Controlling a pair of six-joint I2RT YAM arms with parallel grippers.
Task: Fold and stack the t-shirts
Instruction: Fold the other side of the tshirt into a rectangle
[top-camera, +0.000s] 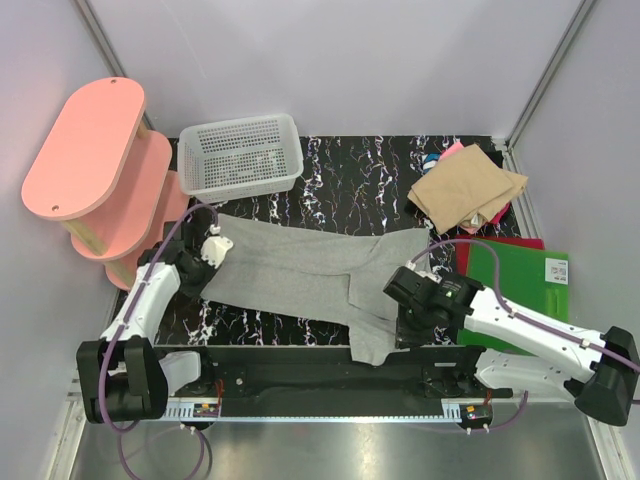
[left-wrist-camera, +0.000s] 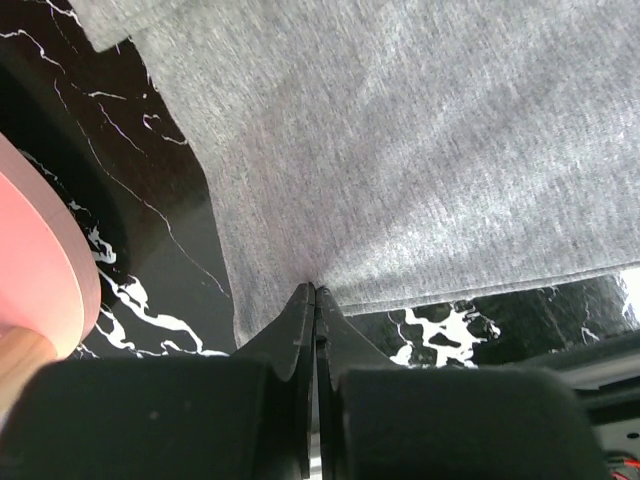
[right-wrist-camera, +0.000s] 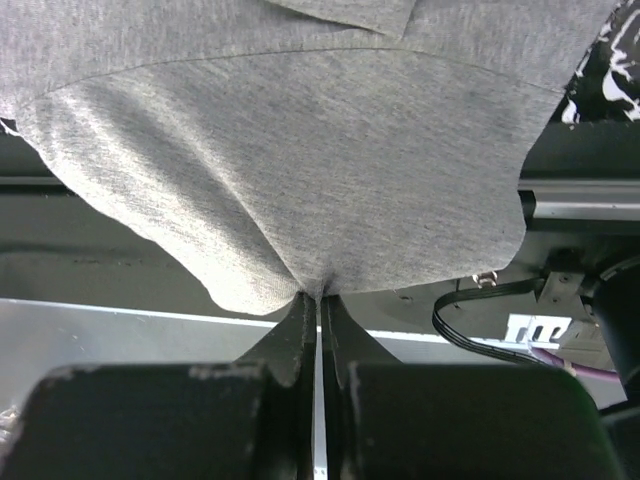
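1. Pink tiered shelf (top-camera: 95, 165) with rounded ends stands at the far left, beside the black marbled desk (top-camera: 360, 180).
2. White mesh basket (top-camera: 240, 155) sits upright at the desk's back left, just right of the shelf. Through its open top only its own mesh bottom shows.
3. Left pincer (left-wrist-camera: 315, 295) is clenched on the left edge of the grey shirt (top-camera: 300, 265). The left wrist view shows the hem nipped between the closed fingers, low over the desk, with the shelf just to its left.
4. Grey shirt lies spread flat across the middle of the desk, between the two arms. It is in front of the basket and apart from it, and one part of it droops over the desk's near edge.
5. Right pincer (right-wrist-camera: 320, 297) is clenched on that drooping part. The right wrist view shows the cloth gathered into a pucker between the closed fingers, above the metal rail (right-wrist-camera: 580, 205) along the near edge.
6. Tan shirt (top-camera: 465, 190) lies folded at the desk's back right corner, almost touching the grey one. Pink cloth (top-camera: 452, 150) and blue cloth (top-camera: 430, 160) peek out from under its back left edge.
7. Green board (top-camera: 515, 285) lies flat at the far right on a red sheet (top-camera: 500, 243), just in front of the tan shirt. A white label (top-camera: 557, 270) sits on its right edge.
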